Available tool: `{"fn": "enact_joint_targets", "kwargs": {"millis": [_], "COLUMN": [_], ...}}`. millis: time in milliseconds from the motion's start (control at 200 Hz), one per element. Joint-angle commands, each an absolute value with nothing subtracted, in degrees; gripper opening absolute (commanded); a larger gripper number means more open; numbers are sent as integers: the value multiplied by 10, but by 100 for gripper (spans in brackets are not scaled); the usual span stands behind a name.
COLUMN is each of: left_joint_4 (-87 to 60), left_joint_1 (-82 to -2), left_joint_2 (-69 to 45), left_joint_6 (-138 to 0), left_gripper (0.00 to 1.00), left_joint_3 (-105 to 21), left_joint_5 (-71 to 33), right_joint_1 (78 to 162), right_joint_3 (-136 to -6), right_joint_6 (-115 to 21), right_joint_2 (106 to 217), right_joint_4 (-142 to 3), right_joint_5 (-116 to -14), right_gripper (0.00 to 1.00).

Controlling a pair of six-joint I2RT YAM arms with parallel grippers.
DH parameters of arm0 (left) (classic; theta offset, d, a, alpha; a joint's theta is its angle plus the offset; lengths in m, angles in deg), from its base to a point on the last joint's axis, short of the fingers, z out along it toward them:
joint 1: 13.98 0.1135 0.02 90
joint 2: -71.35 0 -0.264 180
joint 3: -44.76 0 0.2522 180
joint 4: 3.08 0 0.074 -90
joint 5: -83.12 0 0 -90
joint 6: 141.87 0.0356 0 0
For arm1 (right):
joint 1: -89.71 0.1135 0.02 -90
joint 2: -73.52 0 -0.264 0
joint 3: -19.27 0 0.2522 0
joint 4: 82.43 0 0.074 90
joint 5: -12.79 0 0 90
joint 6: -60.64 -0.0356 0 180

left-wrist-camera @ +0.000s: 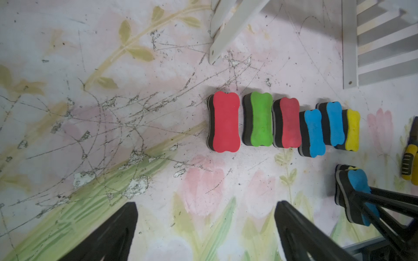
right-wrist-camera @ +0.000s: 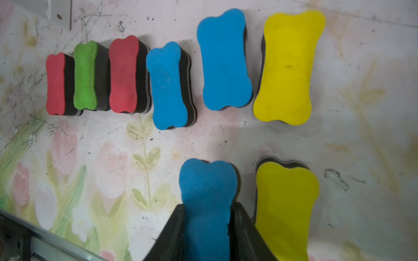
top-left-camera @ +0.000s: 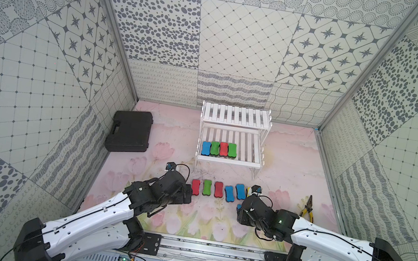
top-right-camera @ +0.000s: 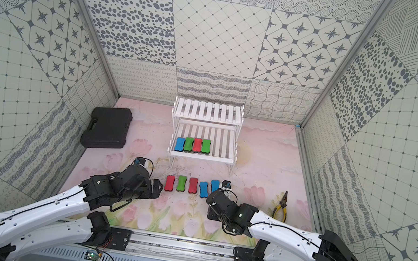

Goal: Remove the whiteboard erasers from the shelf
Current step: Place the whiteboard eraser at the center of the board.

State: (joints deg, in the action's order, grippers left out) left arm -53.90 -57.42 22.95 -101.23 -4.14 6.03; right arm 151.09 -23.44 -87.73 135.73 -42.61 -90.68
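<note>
Clock as in the top views, 12 = back wall. Shelf (top-left-camera: 228, 161) stands at 12 on the floral mat (top-left-camera: 296, 162). On its lower tier, 9 side, 4 erasers sit side by side, touching: shelf blue (top-left-camera: 206, 148), shelf green (top-left-camera: 215, 148), shelf red (top-left-camera: 223, 149), 2nd shelf green (top-left-camera: 232, 150). Just at 6 of the shelf a row of 6 lies on the mat, running 9 to 3: end red eraser (left-wrist-camera: 226, 122), row green eraser (left-wrist-camera: 261, 119), 2nd red eraser (left-wrist-camera: 289, 123), near blue eraser (left-wrist-camera: 314, 133), far blue eraser (left-wrist-camera: 336, 124), row yellow eraser (left-wrist-camera: 352, 130). R gripper (right-wrist-camera: 209, 206) is at 6 of the row's 3 end, fingers narrow & clamped on the waist of the held blue eraser (right-wrist-camera: 207, 180); can't tell if its base touches the mat. Loose yellow eraser (right-wrist-camera: 286, 203) lies just beside it, at its 3. L gripper (left-wrist-camera: 204, 217) is near the end red eraser, at its 9, not touching, fingers wide, holding nothing. Black case (top-left-camera: 129, 131) at 10, yellow-handled pliers (top-left-camera: 308, 212) at 4; any lettering on them is too small to read.
</note>
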Motion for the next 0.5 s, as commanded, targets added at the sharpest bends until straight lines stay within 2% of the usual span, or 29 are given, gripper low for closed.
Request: {"fn": "enact_joint_targets", "kwargs": {"millis": [0, 265, 495], "left_joint_4": [-547, -549, -554], "left_joint_1": [-573, -573, -573], "left_joint_2": [225, 224, 228], "left_joint_6": [-1010, -1012, -1012], "left_gripper": [100, 100, 100], "left_joint_3": [-41, -43, -43], "left_joint_5": [68, 69, 67], "right_joint_1": [1513, 1510, 1501], "right_joint_3": [-228, -251, -251], "right_joint_6": [-908, -890, -884], "right_joint_2": [1375, 1427, 1435], "right_joint_4": [-461, -469, -470], "right_joint_5": [-916, -926, -922], "right_gripper": [35, 36, 49]}}
